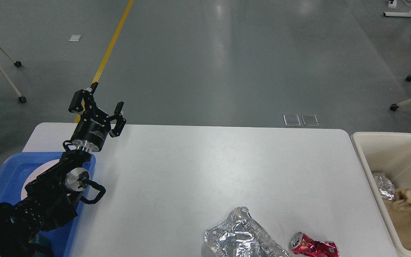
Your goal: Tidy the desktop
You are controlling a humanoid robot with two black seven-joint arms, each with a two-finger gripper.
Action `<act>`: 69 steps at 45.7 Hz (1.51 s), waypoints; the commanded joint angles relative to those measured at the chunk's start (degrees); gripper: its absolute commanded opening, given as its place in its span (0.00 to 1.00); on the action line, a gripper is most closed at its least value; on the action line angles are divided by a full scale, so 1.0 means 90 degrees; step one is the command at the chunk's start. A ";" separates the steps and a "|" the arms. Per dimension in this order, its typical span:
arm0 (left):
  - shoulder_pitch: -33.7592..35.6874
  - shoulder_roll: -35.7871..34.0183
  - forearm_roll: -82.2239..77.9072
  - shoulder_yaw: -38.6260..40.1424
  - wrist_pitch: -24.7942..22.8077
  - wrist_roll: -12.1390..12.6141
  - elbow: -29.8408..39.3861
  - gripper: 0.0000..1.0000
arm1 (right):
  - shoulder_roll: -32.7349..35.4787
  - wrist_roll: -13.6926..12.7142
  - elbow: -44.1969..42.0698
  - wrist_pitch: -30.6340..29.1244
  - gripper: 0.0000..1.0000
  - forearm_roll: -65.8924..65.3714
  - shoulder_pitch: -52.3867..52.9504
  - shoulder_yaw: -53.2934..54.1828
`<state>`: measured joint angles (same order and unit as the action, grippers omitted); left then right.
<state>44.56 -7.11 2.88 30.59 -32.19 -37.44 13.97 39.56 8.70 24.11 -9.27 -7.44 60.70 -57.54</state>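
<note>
1. Across the lower view, the desktop [198,167] was found lying white and largely bare, between a blue tray [2,178] at its left end and a cream bin [391,150] just off its right end.
2. Foil and brown paper were noted in the bin; the clearing step was judged partly done.
3. A crumpled foil sheet [241,235] was recorded at the near edge.
4. The left gripper [100,109] was observed raised over the far left corner, jaws wide apart and empty.
5. A crushed red can [314,246] lay just beside the foil; a reach and grasp on either was judged next.
6. The right gripper could not be identified; a dark part at the right edge was too small to tell.
</note>
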 commanded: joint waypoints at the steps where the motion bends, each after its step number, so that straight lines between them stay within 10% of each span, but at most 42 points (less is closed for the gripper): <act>1: 0.0000 0.0000 0.0002 0.0000 0.0002 0.0000 0.0000 0.97 | 0.0048 0.0009 0.0240 -0.0346 1.00 -0.0023 0.0403 -0.0286; 31: 0.0000 0.0000 0.0002 0.0000 0.0002 0.0000 0.0000 0.97 | 0.0693 -0.0039 0.0641 -0.1577 1.00 0.0064 0.2815 0.1579; 43: 0.0000 -0.0001 0.0002 0.0000 0.0002 0.0000 0.0000 0.97 | 0.0927 -0.0889 0.1051 -0.2163 1.00 0.0065 0.3168 0.1540; 69: 0.0000 0.0000 0.0002 0.0000 -0.0007 0.0000 0.0000 0.97 | 0.2226 -0.1065 0.2349 -0.3638 1.00 -0.0033 0.3031 0.0769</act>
<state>44.56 -7.12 2.88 30.59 -32.18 -37.44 13.97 57.18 -0.87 41.12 -41.24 -7.76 88.06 -47.99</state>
